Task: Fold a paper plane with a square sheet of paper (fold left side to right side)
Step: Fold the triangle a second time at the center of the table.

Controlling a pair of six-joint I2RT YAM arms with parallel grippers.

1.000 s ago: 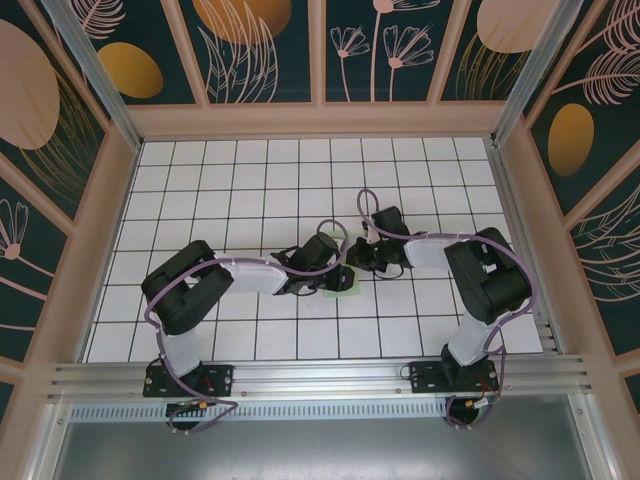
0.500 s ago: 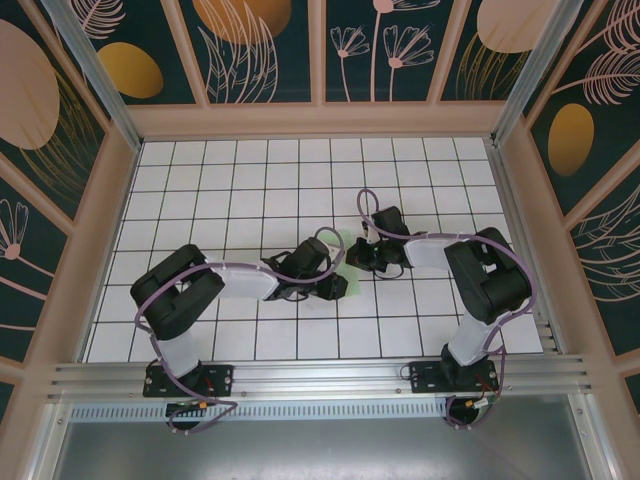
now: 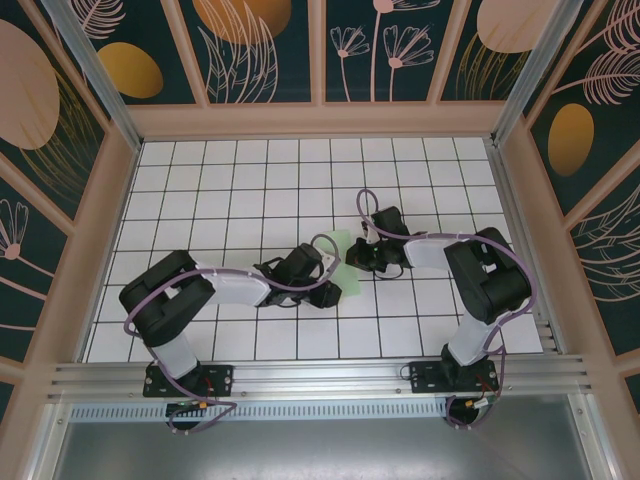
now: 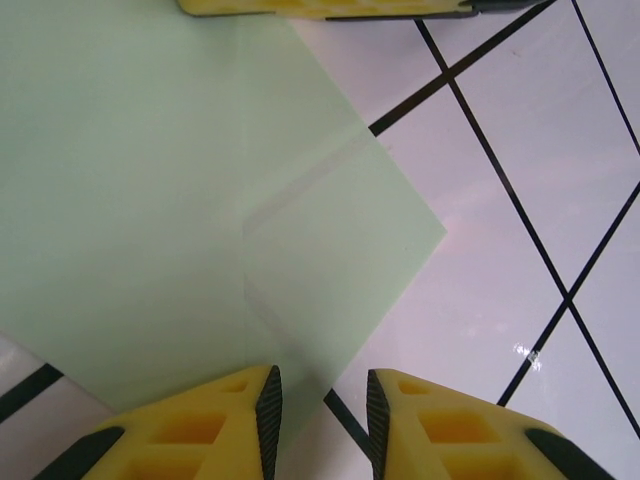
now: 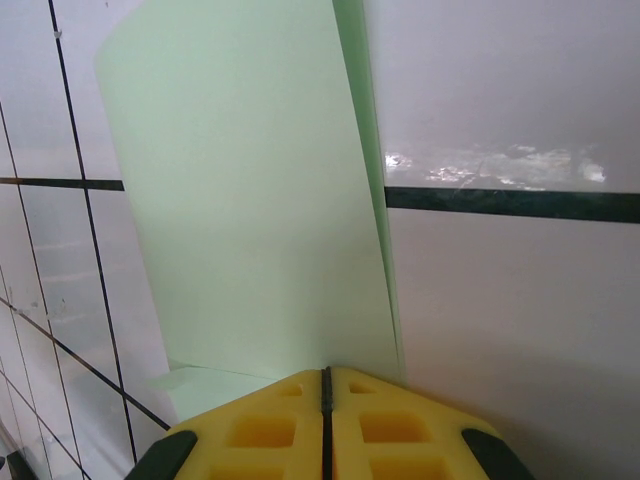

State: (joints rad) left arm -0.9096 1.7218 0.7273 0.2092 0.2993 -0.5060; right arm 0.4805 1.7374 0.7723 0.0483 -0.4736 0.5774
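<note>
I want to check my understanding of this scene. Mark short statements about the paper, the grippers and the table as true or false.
1. The square sheet of paper is pale green. True.
2. The left gripper has its fingers pressed together. False: a gap stands between them.
3. The right gripper is shut. True.
4. The table is bare wood. False: white tiles with black lines.
5. The paper shows faint creases. True.
</note>
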